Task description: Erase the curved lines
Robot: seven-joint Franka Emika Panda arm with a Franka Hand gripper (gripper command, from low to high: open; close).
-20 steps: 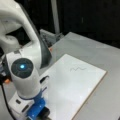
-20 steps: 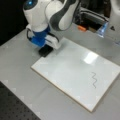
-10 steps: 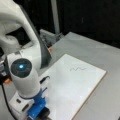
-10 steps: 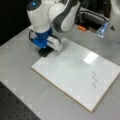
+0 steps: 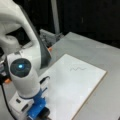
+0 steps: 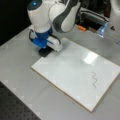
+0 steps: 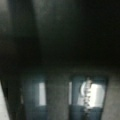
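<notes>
White board [image 6: 72,75] is lying flat on the grey table [image 6: 17,75] in both front views, and the curve lines [image 6: 94,80] are showing intact on it, also seen in a front view [image 5: 78,68]. The gripper [image 6: 45,52] is sitting low at the board's corner, well apart from the squiggle, which is lying across the board toward the opposite end. A black block [image 6: 45,51] is sitting directly under the blue-and-white gripper body, touching the table beside the board's edge. The arm's bulk is hiding the fingers; whether they are apart, together or clamped on the block, I cannot tell. In a front view the gripper [image 5: 41,113] is being cut off by the bottom edge. The wrist view is showing dark, blurred shapes and two lighter patches, the right one with squiggly marks.
</notes>
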